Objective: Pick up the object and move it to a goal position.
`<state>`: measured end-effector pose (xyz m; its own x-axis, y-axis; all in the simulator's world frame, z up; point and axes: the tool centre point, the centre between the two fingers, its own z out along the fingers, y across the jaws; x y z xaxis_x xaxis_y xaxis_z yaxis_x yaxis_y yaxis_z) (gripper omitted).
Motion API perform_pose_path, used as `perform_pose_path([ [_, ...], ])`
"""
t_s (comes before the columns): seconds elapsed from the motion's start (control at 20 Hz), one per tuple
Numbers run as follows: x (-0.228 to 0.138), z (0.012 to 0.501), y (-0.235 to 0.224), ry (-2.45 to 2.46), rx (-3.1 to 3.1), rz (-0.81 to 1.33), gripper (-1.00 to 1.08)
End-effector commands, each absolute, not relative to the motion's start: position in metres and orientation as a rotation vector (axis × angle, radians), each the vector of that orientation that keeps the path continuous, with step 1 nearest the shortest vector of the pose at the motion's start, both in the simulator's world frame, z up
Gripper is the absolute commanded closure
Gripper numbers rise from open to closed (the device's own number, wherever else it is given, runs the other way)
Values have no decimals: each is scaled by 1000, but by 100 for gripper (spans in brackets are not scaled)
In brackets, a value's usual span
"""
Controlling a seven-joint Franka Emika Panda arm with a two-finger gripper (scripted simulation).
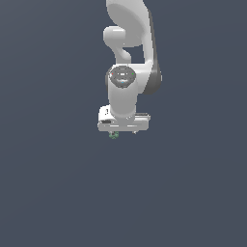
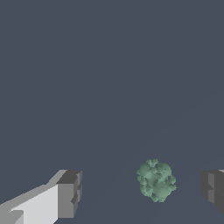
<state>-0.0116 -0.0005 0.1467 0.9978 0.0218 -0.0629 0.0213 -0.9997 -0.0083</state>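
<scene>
Bare simulator scene, not a real room: flat, uniform dark grey-blue backdrop (image 1: 48, 193) all around, smooth untextured white robot arm (image 1: 126, 58), no furniture or walls

The gripper (image 1: 123, 131) hides most of the object (image 1: 114, 135) (a tiny green speck) in the exterior view.

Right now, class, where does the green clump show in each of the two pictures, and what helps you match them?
Exterior view: the green clump peeks out just under the white gripper, near the picture's middle.
Wrist view: the clump lies between the two grey fingers, nearer the other one.
Shared landmark: the gripper itself.
</scene>
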Motion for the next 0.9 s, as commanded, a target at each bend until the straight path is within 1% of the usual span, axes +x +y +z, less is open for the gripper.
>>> perform_pose_path([
  [0.0,-12,147,-1,-34,-3132,99,-92],
  [0.5,-2,166,-17,9,-3125,42,-92],
  [0.85,-2,165,-17,1,-3125,42,-92],
])
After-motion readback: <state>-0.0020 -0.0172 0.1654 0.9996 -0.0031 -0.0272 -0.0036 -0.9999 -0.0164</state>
